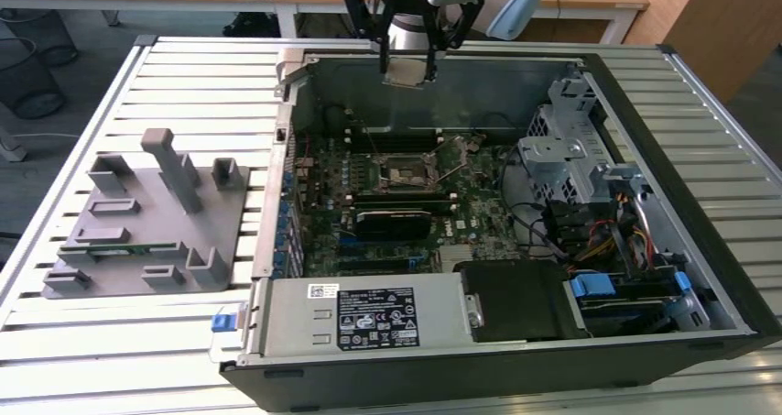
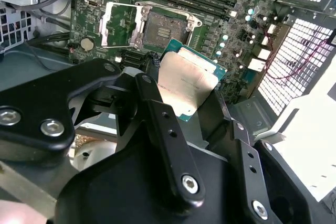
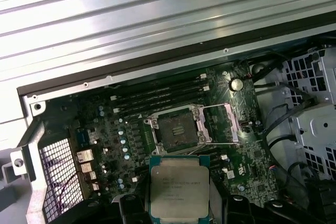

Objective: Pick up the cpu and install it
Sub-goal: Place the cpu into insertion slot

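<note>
gripper (image 1: 407, 65) is clamped on the cpu (image 1: 407, 74), fingers (image 2: 157, 108) pinching it from two opposite sides, metal top facing up; it's held level in the air over the far wall of the open computer case (image 1: 514, 85), well clear of the motherboard (image 1: 477, 213); socket (image 3: 176, 129) near the middle of the board is open, its metal frame (image 3: 220, 124) flipped up to one side, and in the first wrist view the chip sits just short of it, not touching; case lies on a slatted metal table (image 1: 123, 342), grey holder block (image 1: 146, 223) on the exterior view's left, close beside the case
</note>
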`<state>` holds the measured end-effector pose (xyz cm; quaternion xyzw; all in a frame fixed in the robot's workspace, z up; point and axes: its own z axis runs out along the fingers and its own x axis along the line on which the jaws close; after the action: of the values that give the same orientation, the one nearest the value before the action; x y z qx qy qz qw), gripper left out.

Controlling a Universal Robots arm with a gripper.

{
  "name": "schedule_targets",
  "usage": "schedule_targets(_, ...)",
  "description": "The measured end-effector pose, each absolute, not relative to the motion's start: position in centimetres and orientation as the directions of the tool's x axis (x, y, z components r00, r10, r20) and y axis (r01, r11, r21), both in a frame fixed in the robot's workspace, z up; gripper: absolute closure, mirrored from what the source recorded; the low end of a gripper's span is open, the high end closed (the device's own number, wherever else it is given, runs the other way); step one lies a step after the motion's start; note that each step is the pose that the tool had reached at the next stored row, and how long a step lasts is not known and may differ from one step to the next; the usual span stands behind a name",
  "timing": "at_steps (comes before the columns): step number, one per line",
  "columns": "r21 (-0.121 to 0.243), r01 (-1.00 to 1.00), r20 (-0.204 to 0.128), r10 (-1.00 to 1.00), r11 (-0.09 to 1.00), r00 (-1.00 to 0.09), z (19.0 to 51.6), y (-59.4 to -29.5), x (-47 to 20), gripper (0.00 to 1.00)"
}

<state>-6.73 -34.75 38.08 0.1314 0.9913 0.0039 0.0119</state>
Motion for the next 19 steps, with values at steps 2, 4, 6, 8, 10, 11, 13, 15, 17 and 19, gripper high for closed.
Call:
schedule_targets(2,0.011,0.267,-0.023,0.267,0.964,-0.964,38.05,-34.74,-6.71,0.46)
schedule_targets(4,0.011,0.275,-0.022,0.275,0.961,-0.961,38.03,-34.73,-6.7,0.46)
schedule_targets(6,0.011,0.285,-0.022,0.286,0.958,-0.958,38.02,-34.71,-6.69,0.46)
schedule_targets(8,0.011,0.297,-0.022,0.297,0.955,-0.955,38.01,-34.71,-6.68,0.46)
schedule_targets(10,0.011,0.315,-0.023,0.315,0.949,-0.949,37.99,-34.7,-6.67,0.46)
schedule_targets(11,0.011,0.325,-0.023,0.325,0.946,-0.945,37.99,-34.69,-6.66,0.46)
schedule_targets(13,0.01,0.35,-0.023,0.35,0.937,-0.937,37.97,-34.69,-6.66,0.46)
schedule_targets(15,0.009,0.38,-0.023,0.38,0.925,-0.925,37.94,-34.69,-6.67,0.46)
schedule_targets(17,0.009,0.411,-0.023,0.412,0.911,-0.911,37.91,-34.68,-6.67,0.46)
schedule_targets(19,0.009,0.444,-0.023,0.444,0.896,-0.896,37.88,-34.69,-6.67,0.46)
